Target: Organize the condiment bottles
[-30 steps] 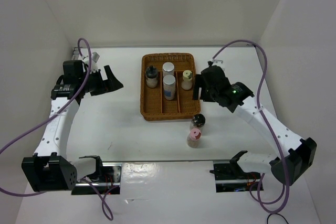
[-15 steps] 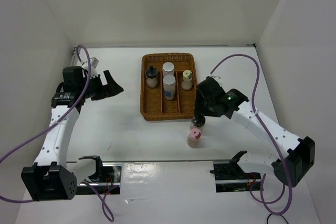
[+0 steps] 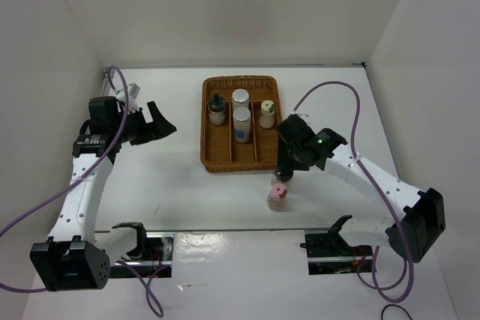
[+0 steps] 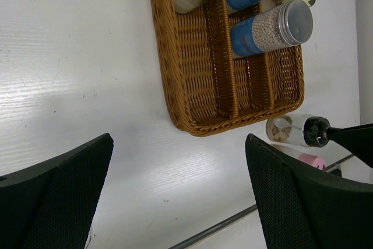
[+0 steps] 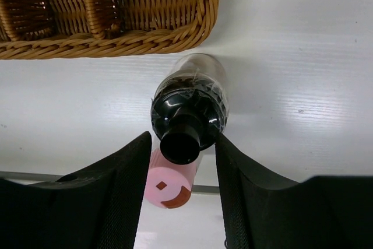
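Four condiment bottles stand in the wicker tray (image 3: 238,161): a black-capped one (image 3: 216,109), two silver-capped ones (image 3: 240,99) (image 3: 241,121) and a yellow-green-capped one (image 3: 267,112). A second black-capped bottle (image 5: 189,112) stands on the table just outside the tray's near right corner. A pink-capped bottle (image 3: 278,196) stands just in front of it. My right gripper (image 3: 283,176) is lowered over the black-capped bottle with one finger on each side of its cap; the jaws are open, with a small gap on the left. My left gripper (image 3: 161,119) is open and empty, held above the table left of the tray.
The tray (image 4: 233,80) has three lengthwise compartments, and their near halves hold nothing. White walls close in the left, back and right. A metal rail (image 3: 240,231) runs along the table's near edge, close in front of the pink-capped bottle (image 5: 170,182).
My right gripper has moved from beside the tray's right edge down and forward onto the loose black-capped bottle. My left arm has shifted slightly.
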`<state>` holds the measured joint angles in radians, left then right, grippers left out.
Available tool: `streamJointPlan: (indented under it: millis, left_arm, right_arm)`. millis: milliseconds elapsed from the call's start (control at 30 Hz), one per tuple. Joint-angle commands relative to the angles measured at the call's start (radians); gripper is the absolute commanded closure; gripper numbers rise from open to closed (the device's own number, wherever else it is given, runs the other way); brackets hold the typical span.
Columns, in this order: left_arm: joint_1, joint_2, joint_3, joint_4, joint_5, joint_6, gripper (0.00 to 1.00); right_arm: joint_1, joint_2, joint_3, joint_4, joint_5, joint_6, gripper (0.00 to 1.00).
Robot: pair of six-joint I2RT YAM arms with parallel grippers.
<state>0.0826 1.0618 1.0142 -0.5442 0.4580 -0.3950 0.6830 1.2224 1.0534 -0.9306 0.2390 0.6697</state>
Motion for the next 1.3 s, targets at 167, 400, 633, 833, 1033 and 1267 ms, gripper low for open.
streamJointPlan:
  millis: [167, 400, 633, 833, 1033, 1267]
  left_arm:
    - [0.005, -0.042, -0.003, 0.039, -0.002, -0.001, 0.00]
    - [0.005, -0.042, -0.012, 0.039, -0.011, -0.001, 0.00]
    - [0.005, -0.051, -0.012, 0.039, -0.012, -0.001, 0.00]
    - [0.005, -0.051, -0.012, 0.030, -0.012, 0.008, 0.00]
    - [0.005, -0.060, -0.012, 0.030, -0.012, 0.008, 0.00]
    - [0.005, -0.082, -0.012, 0.010, -0.033, 0.008, 0.00]
  right_arm:
    - [0.024, 0.029, -0.016, 0.055, 0.000, -0.005, 0.56]
    - [0.044, 0.063, -0.017, 0.055, 0.000, -0.005, 0.78]
    - [0.044, 0.072, 0.095, -0.026, 0.048, -0.015, 0.92]
    - [0.091, 0.063, 0.253, -0.074, 0.004, -0.088, 0.92]
    - [0.154, 0.092, 0.350, -0.036, -0.092, -0.117, 0.92]
    - [0.197, 0.215, 0.492, 0.039, -0.083, -0.182, 0.91]
